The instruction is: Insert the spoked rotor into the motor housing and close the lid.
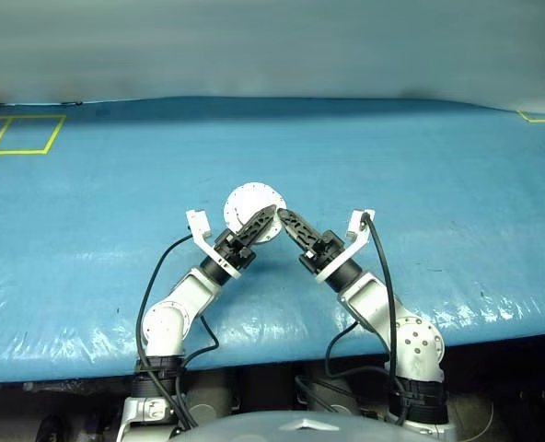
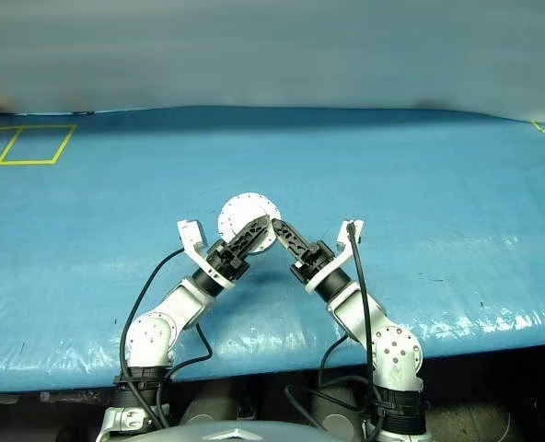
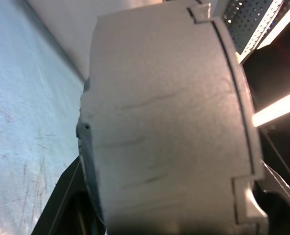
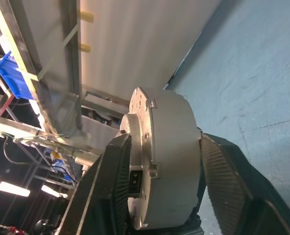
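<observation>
Motor housing [image 1: 251, 208], lid closed, held flat above the blue counter [image 1: 438, 230] between both tools. Left tool [image 1: 259, 224] clamps its near edge; right tool [image 4: 159, 186] clamps it across its thickness, one finger on each flat face. No legible markings or labels on it.

No readable txt, labels or nos. for you here; yellow tape outline [image 1: 19, 134] on the blue table cover [image 1: 438, 203], maybe just a marker.
</observation>
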